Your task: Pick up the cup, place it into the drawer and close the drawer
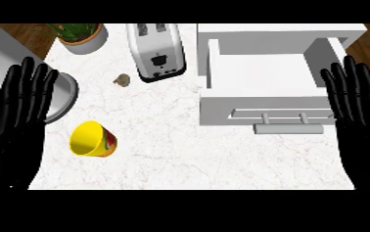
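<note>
A yellow cup (92, 140) stands upright on the white marble counter at the lower left, its mouth facing up. A white drawer (217, 62) stands pulled open at the right, its inside bare, with a grey handle (289, 126) on its front. My left hand (22, 104) rests open at the left edge, fingers up, just left of the cup and apart from it. Open and fingers up, my right hand (350, 99) sits at the right edge beside the drawer's right wall.
A silver toaster (155, 50) stands at the back middle. A potted plant (81, 35) is at the back left. A small brown object (122, 80) lies near the toaster. A grey round appliance (63, 96) sits partly behind my left hand.
</note>
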Motion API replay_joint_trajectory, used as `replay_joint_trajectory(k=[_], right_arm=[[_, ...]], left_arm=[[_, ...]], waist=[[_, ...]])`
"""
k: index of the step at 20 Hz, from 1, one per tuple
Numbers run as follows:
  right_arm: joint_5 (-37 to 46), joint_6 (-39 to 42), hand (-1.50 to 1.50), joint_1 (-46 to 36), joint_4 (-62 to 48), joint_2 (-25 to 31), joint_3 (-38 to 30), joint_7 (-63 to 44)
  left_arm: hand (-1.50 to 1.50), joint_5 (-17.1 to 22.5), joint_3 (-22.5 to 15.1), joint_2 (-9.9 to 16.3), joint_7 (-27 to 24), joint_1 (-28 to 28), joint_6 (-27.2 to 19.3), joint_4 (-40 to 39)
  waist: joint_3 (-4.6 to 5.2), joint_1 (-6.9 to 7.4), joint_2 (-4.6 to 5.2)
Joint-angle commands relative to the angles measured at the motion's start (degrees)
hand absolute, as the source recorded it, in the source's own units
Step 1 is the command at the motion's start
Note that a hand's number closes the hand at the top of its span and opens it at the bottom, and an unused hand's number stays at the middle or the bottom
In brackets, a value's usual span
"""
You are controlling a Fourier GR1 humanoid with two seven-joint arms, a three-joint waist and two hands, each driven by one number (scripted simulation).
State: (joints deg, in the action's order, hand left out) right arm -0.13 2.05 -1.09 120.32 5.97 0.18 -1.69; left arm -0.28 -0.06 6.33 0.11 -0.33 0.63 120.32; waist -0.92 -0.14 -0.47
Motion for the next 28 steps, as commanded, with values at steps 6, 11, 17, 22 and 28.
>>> replay_joint_trajectory(k=[6, 11, 17, 22, 28], right_arm=[[3.02, -1.23, -1.50, 1.90, 1.77, -3.07, 3.16, -0.24], [-7.84, 3.79, -1.50, 1.87, -0.10, -1.35, -0.34, -3.26], [-2.57, -0.38, -1.50, -1.79, 1.54, -3.98, 3.42, -7.09], [-2.61, 3.32, -1.50, 3.52, -1.59, -3.99, 4.11, -0.01], [-5.96, 2.23, -1.50, -4.01, -2.74, -2.52, -0.58, -5.74]], left_arm=[[-1.50, 3.63, 6.43, 1.00, -2.47, 1.28, 1.77, -0.32], [-1.50, 10.76, 4.34, -4.52, -1.69, 5.54, 1.50, -3.62], [-1.50, 9.95, 3.06, -5.27, 3.83, 3.44, -1.36, 0.11], [-1.50, 7.40, 2.03, -6.19, 2.04, 0.59, -3.15, -2.62], [-1.50, 9.19, 3.29, -5.33, -3.40, 8.81, 1.34, -3.87]], waist=[[0.93, 0.17, 0.44], [0.93, 0.13, 0.47], [0.93, 0.19, 0.43], [0.91, 0.03, 0.44], [0.93, 0.28, 0.43]])
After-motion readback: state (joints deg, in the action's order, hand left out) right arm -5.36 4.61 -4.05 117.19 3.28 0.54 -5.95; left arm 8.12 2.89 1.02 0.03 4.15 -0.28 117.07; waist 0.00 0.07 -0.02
